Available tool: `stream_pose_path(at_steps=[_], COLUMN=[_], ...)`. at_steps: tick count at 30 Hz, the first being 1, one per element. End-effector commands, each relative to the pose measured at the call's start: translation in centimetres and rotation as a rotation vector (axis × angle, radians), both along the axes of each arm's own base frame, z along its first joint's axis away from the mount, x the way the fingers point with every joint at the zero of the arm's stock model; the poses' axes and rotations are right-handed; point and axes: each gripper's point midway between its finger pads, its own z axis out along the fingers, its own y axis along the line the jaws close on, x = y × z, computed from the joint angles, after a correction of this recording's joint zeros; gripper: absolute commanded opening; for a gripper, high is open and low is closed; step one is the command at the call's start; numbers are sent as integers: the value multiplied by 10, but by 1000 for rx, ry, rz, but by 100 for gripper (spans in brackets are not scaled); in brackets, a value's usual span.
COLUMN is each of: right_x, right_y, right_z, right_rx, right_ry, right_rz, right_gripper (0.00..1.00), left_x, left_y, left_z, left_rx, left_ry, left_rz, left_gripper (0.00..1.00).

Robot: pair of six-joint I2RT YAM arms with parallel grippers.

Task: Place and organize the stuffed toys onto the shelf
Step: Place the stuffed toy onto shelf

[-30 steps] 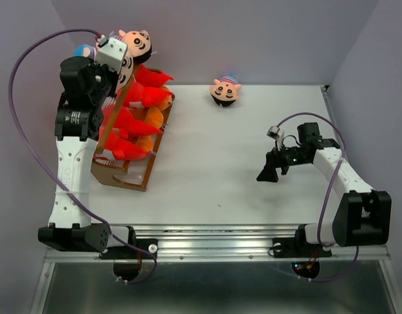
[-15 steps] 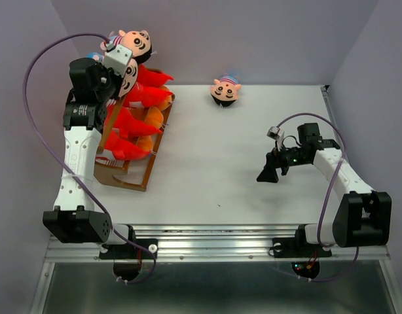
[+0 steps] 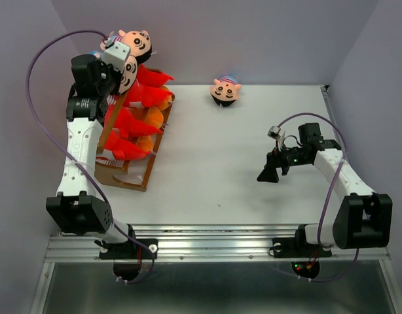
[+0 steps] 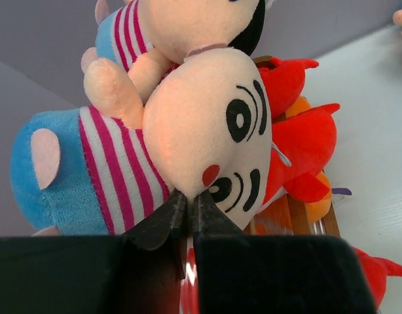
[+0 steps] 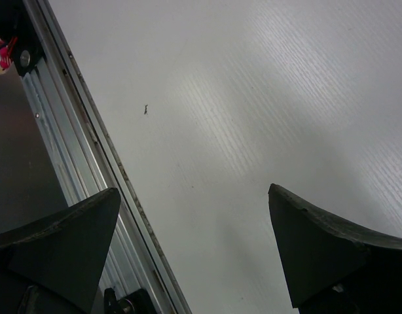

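The shelf (image 3: 126, 176), packed with stuffed toys (image 3: 126, 121), blocks the left; open tabletop (image 3: 214, 170) elsewhere, bar one doll head (image 3: 225, 90) at the back.

Table (image 3: 220, 176): white top with a faint wood grain, spanning the middle of the scene.
Rail (image 3: 214, 232): silver aluminium extrusion running left to right along the table's near edge.
Walls (image 3: 253, 39): plain lavender-grey, at the far side and on both flanks.
Speck (image 5: 146, 110): tiny dark mark on the table, near the rail.
Panel (image 3: 207, 288): dark and glossy, nearer than the rail.
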Motion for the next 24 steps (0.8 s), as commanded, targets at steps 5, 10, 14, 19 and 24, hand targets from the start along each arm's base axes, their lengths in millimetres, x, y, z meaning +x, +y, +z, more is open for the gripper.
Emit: stream_pose_path(at_steps=[5, 10, 14, 19, 24], right_x=[4, 4, 4, 5, 5], right_y=[0, 0, 0, -2, -2], right_z=[8, 7, 7, 7, 7], right_rx=[13, 14, 14, 13, 13], right_ry=[-63, -60, -60, -58, -56], right_rz=[7, 6, 6, -3, -4], right_gripper=[100, 100, 100, 100, 100], left_x=[6, 6, 6, 6, 8], left_y=[-4, -3, -3, -5, -6], left_z=[22, 22, 23, 28, 31], left_rx=[-35, -42, -47, -64, -79], left_ry=[-58, -58, -62, -76, -83], left_rz=[-12, -2, 0, -6, -6], left_gripper=[29, 40, 43, 46, 47])
